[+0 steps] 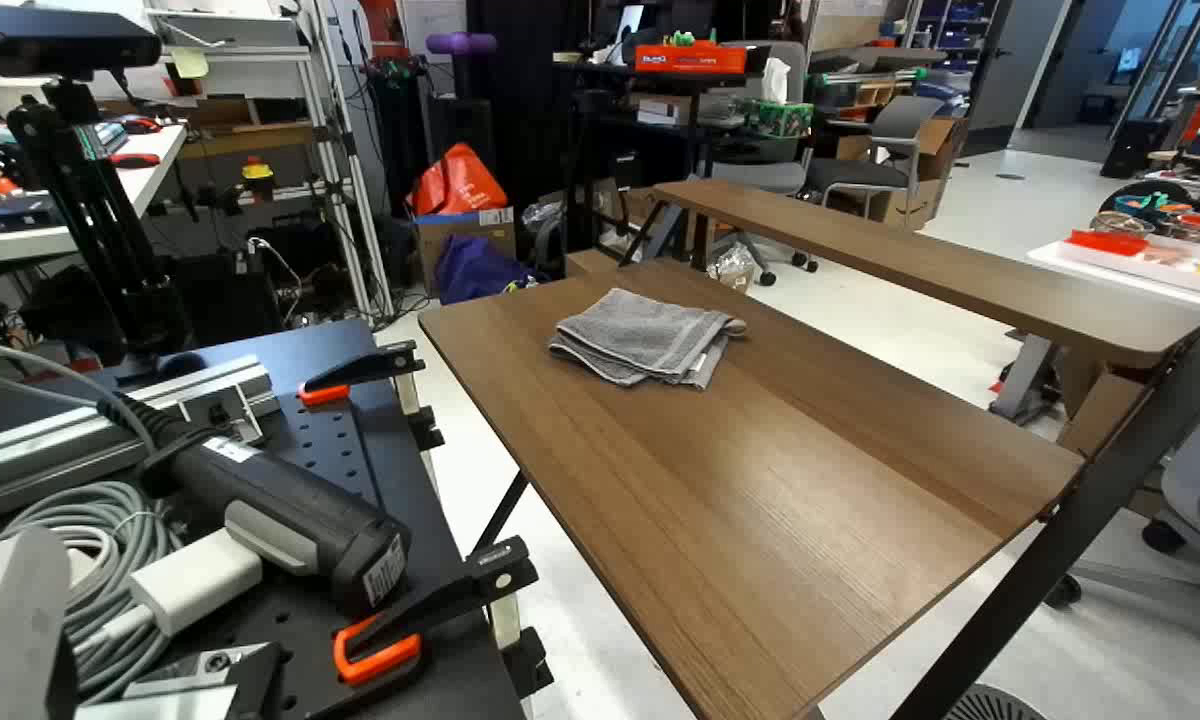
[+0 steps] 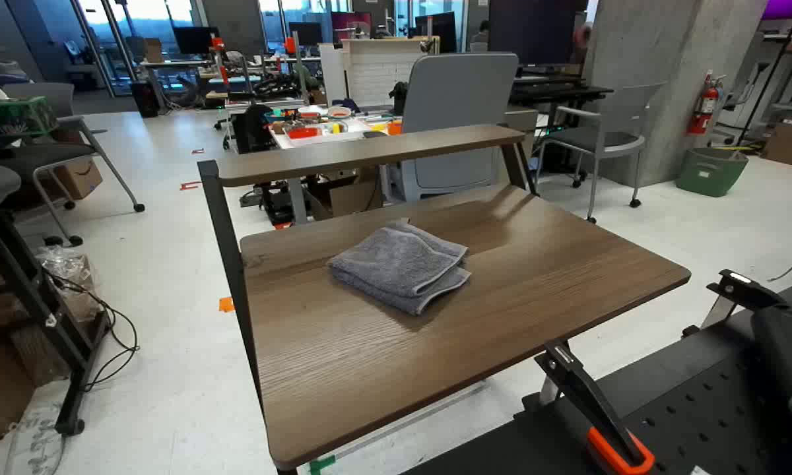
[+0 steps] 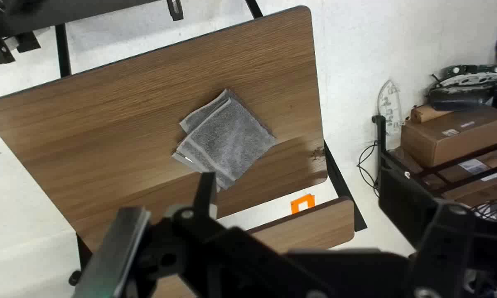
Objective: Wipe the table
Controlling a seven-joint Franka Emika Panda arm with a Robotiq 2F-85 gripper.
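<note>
The table (image 1: 760,490) has a brown wood-grain top and dark legs; its top also shows in an exterior view (image 2: 343,356) and in the wrist view (image 3: 120,111). A folded grey cloth (image 1: 645,335) lies flat on it, also seen in an exterior view (image 2: 399,264) and below me in the wrist view (image 3: 232,138). A small patch of dark specks (image 3: 318,153) shows near one table corner. My gripper (image 3: 297,176) is open, its fingers wide apart with nothing between them, high above the table and beside the cloth. The gripper does not show in the exterior views.
A narrow raised wooden shelf (image 1: 920,255) runs along one long side of the table; it also shows in an exterior view (image 2: 369,155). A black bench (image 1: 360,440) with clamps (image 1: 440,600), cables and a dark handheld device (image 1: 280,500) stands along the opposite side.
</note>
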